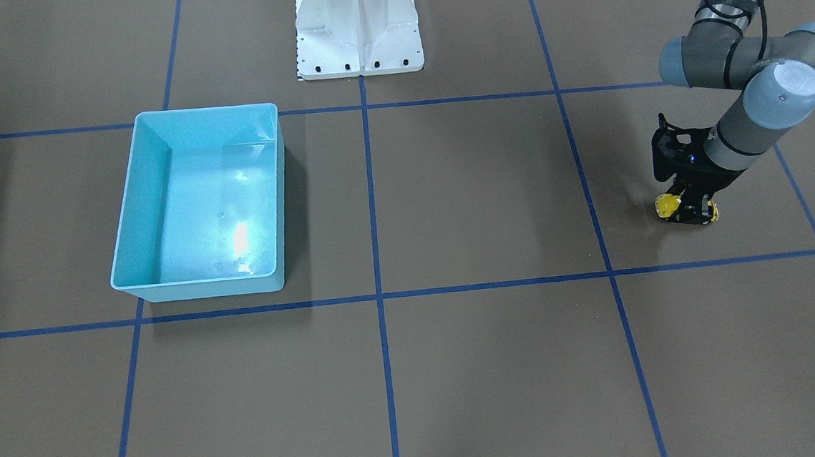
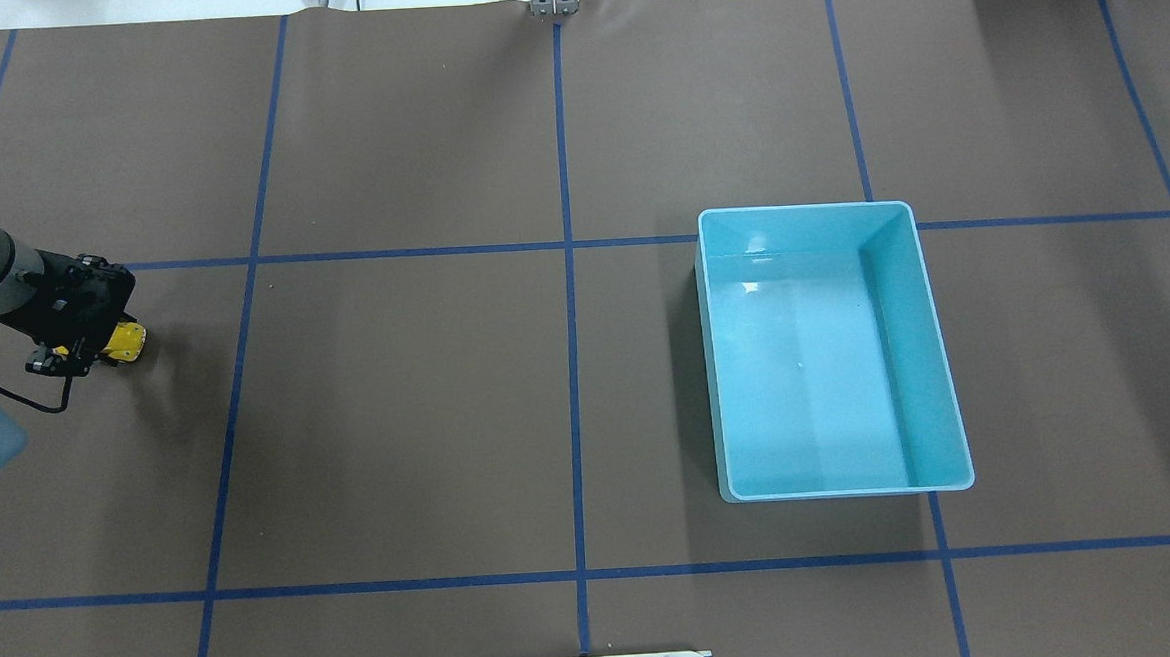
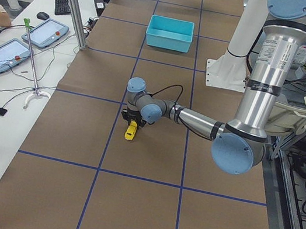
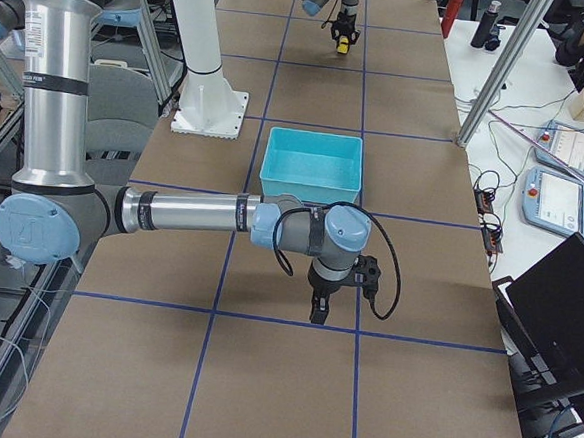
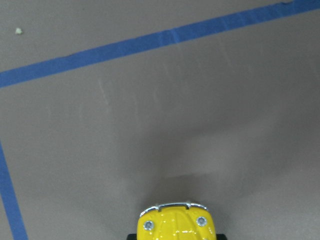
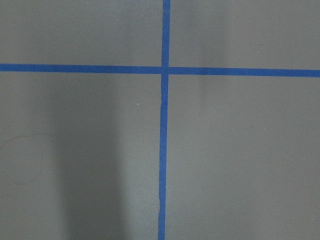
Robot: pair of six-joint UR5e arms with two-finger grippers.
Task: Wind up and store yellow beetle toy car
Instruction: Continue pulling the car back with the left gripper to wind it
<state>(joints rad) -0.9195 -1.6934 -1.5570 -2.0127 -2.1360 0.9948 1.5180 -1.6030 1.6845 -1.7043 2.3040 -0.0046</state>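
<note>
You see the yellow beetle toy car (image 1: 667, 205) at the right side of the front-facing view, a little below mid-height, and at the far left edge of the overhead view. It is tiny, glossy and bright yellow, with a rounded body. The left wrist camera catches its curved end at the bottom centre of the frame, with a thin chrome bumper and two small round silver lamps.

The left claw (image 1: 688, 210) stands over the car and pinches it across the middle, so yellow pokes out on both sides of the black fingers. The car sits low against the brown counter (image 2: 450, 426). You cannot tell whether its wheels touch the paper.

The light-blue bin (image 2: 897, 352) lies well apart from the car, right of centre in the overhead view and left of centre in the front-facing view.

The right claw (image 4: 318, 311) shows only in the right side view, pointing down over the counter in the middle of the frame, nearer the camera than the bin. You cannot tell whether it is spread or pressed together.
</note>
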